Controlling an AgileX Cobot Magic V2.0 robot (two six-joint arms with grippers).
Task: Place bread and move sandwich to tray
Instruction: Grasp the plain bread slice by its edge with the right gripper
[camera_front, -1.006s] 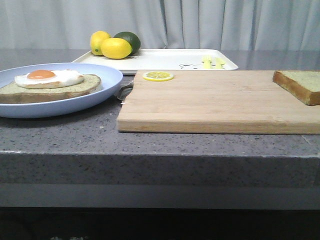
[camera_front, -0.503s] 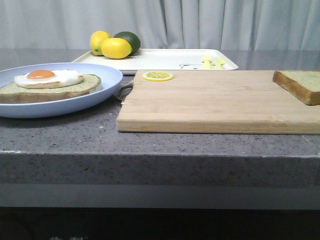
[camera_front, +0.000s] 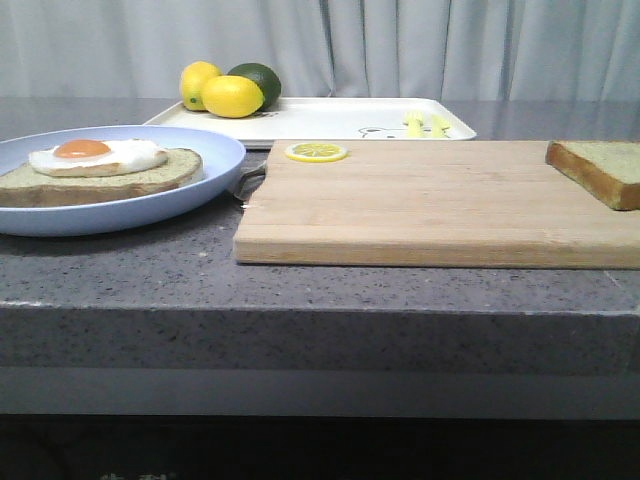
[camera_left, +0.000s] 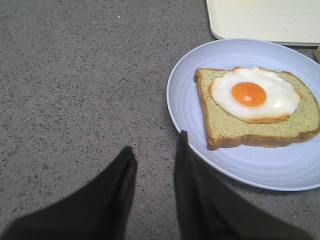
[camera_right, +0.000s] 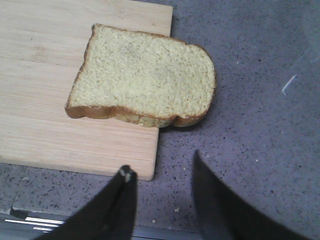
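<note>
A loose slice of bread (camera_front: 600, 170) lies on the right end of the wooden cutting board (camera_front: 430, 200), partly over the board's edge in the right wrist view (camera_right: 145, 75). On the pale blue plate (camera_front: 150, 205) lies another bread slice (camera_front: 110, 178) with a fried egg (camera_front: 95, 155) on top; both also show in the left wrist view (camera_left: 255, 95). The white tray (camera_front: 330, 118) stands at the back. My left gripper (camera_left: 156, 141) is open and empty above the counter beside the plate. My right gripper (camera_right: 161, 162) is open and empty above the counter, short of the loose bread.
Two lemons (camera_front: 225, 93) and a lime (camera_front: 258, 80) sit on the tray's left end. A lemon slice (camera_front: 316, 152) lies on the board's far left corner. The counter's front edge (camera_front: 320, 310) runs just before the board.
</note>
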